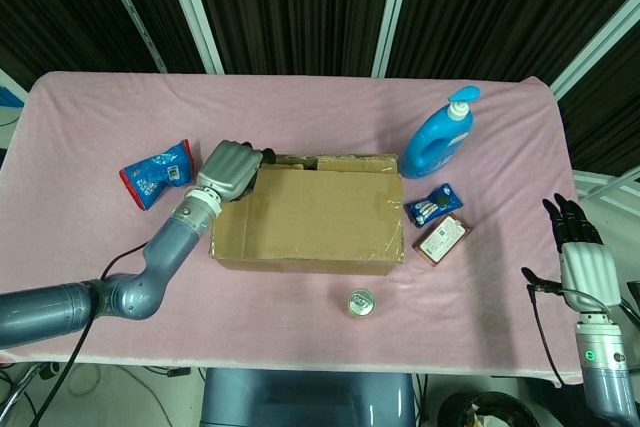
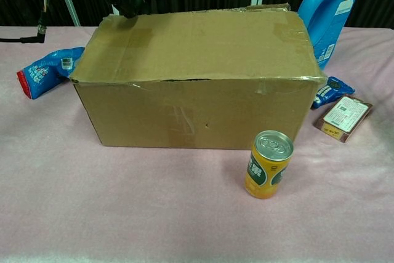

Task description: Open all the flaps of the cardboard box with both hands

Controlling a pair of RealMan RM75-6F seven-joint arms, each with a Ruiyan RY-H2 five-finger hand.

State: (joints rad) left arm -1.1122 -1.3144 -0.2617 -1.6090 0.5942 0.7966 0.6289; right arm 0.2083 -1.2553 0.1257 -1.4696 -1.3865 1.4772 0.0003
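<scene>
- the brown taped cardboard box (image 1: 308, 215) sits mid-table on the pink tablecloth (image 1: 300, 112), its flaps lying flat and closed, so the opening appears not yet begun.
- the robot's left hand (image 1: 232, 166) hovers at the box's far left top corner, fingers curled down at the flap edge; whether they touch or grip the cardboard cannot be told.
- the right hand (image 1: 580, 247) waits well apart at the table's right edge, fingers straight, holding nothing.
- a yellow drink can (image 2: 268, 163), blue pump bottle (image 1: 441, 137), blue snack pouch (image 1: 155, 171) and small brown packet (image 1: 442, 238) ring the box; their labels are too small to read.
</scene>
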